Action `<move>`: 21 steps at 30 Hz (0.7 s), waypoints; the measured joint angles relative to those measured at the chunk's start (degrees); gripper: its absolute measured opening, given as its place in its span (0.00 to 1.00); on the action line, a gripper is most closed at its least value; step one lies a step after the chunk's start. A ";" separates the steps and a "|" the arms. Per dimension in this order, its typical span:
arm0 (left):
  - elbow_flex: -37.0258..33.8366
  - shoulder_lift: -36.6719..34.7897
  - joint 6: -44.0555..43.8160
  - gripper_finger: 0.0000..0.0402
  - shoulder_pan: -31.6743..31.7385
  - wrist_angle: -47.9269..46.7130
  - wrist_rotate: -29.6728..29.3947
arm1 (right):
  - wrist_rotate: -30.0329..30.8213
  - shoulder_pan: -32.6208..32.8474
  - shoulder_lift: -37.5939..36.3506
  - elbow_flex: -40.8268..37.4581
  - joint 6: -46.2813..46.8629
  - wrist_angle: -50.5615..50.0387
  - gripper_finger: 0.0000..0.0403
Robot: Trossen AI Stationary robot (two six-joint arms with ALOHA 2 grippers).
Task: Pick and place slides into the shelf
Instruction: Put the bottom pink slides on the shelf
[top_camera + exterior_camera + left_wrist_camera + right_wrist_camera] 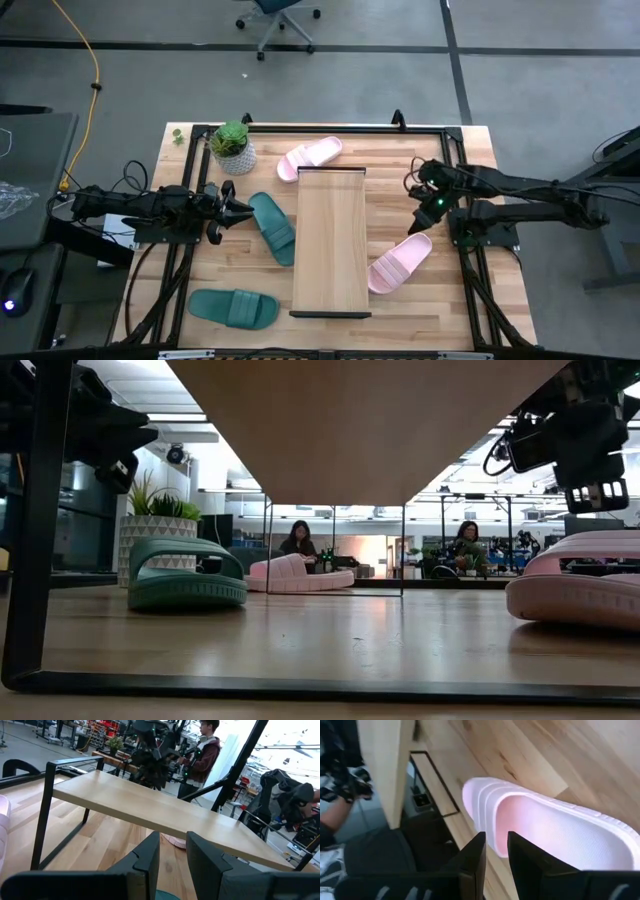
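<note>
Dark fingers of the right gripper (495, 852) stand a narrow gap apart, holding nothing, poised just above a pale pink slide (400, 264) lying just right of the shelf (330, 240); this looks like a line-up for a pinch. The left gripper (232, 208) waits left of the shelf, fingers likewise slightly parted and empty, well above the level of a teal slide (272, 227) angled beside the shelf's left edge. A second teal slide (232, 307) sits left of the shelf's near end, and a second pink slide (310, 157) lies just off its far end. No slide is on the shelf yet. No readable writing shows.
</note>
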 joint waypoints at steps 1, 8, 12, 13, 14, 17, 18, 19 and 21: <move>0.00 0.00 0.00 0.21 0.00 0.00 0.00 | 1.07 1.19 0.19 0.00 0.30 0.26 0.18; 0.00 0.02 0.00 0.21 0.00 -0.04 0.00 | 6.03 6.83 0.56 0.00 2.77 1.21 0.18; 0.02 0.00 0.00 0.21 0.00 -0.07 0.00 | 6.19 8.87 0.56 0.00 5.00 2.91 0.18; 0.00 0.00 0.00 0.21 0.00 -0.07 0.00 | 6.44 9.30 0.56 -0.09 5.64 3.58 0.18; 0.01 0.01 0.00 0.21 0.00 -0.07 0.00 | 6.56 9.75 0.55 -0.62 6.81 5.10 0.19; 0.00 0.02 0.00 0.21 0.00 -0.07 0.00 | 6.51 11.67 0.58 -3.71 11.77 10.97 0.25; 0.00 0.00 0.00 0.21 0.00 -0.07 0.00 | 6.53 12.45 0.61 -4.94 13.55 13.60 0.27; 0.00 0.00 0.00 0.21 0.00 -0.09 0.00 | 6.67 13.15 0.61 -6.01 15.35 16.24 0.30; 0.00 0.00 0.00 0.21 0.00 -0.09 0.00 | 7.79 14.60 0.54 -7.43 18.15 19.15 0.34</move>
